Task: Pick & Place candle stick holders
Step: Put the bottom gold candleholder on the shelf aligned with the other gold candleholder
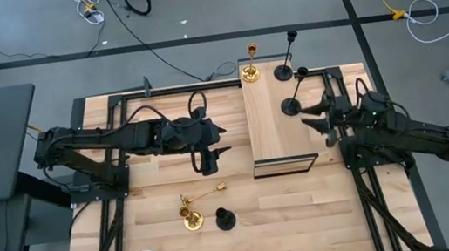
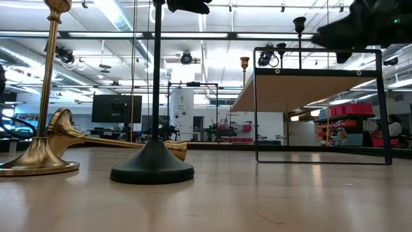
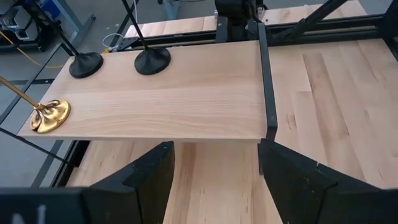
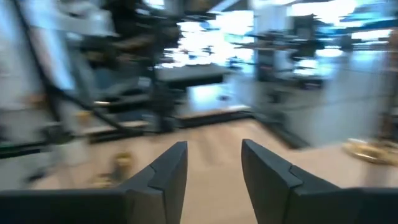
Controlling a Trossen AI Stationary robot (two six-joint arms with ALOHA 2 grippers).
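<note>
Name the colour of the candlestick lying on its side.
Shiny gold candlestick; clearest in the high view.

Both arms are matte black, built of boxy jointed links with black cables looping over them. Each tool (image 3: 214,180) ends in two broad, wedge-shaped dark fingers (image 4: 158,180).

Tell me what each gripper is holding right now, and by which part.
Nothing. The left gripper hangs open over the bare table, facing the raised wooden shelf. The right gripper is open too, with nothing between its fingers.
</note>
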